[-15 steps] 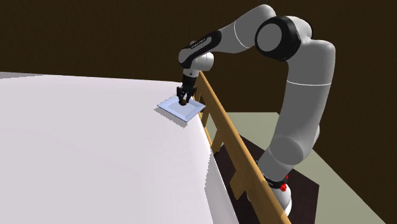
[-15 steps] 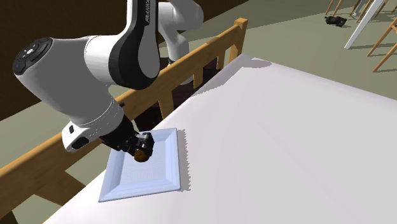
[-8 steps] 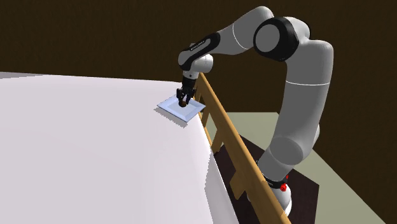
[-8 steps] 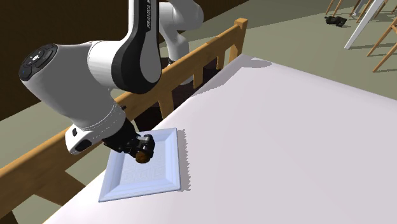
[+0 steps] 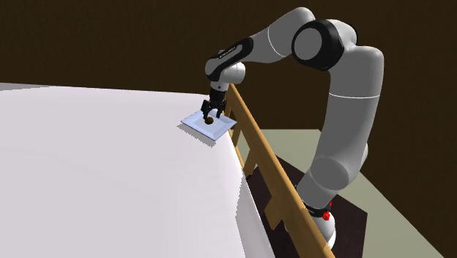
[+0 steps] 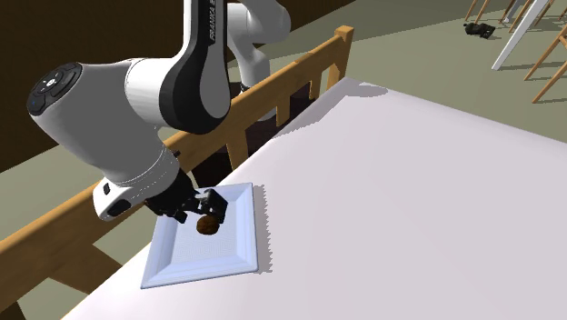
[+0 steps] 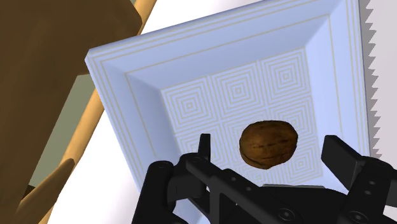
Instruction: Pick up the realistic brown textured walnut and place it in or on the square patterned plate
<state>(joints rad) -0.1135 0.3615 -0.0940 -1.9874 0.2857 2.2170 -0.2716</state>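
Since a moment ago the gripper [image 5: 210, 110] has let go and the walnut [image 5: 209, 119] has dropped. Shoulder view: it lies on the square patterned plate [image 5: 195, 124] beside the wooden rail [image 5: 256, 143]. Second exterior view: the walnut [image 6: 209, 225] rests inside the plate [image 6: 243, 247], just under the parted fingers [image 6: 216, 202]. Wrist view: both fingers stand apart, clear of the walnut [image 7: 268, 144].

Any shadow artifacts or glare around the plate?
Wrist view: sawtooth edge on the shadow beside the plate; walnut sharp, no glare. Second exterior view: plate throws a narrow, hard-edged shadow on the white table. Shoulder view: no glare on the table.
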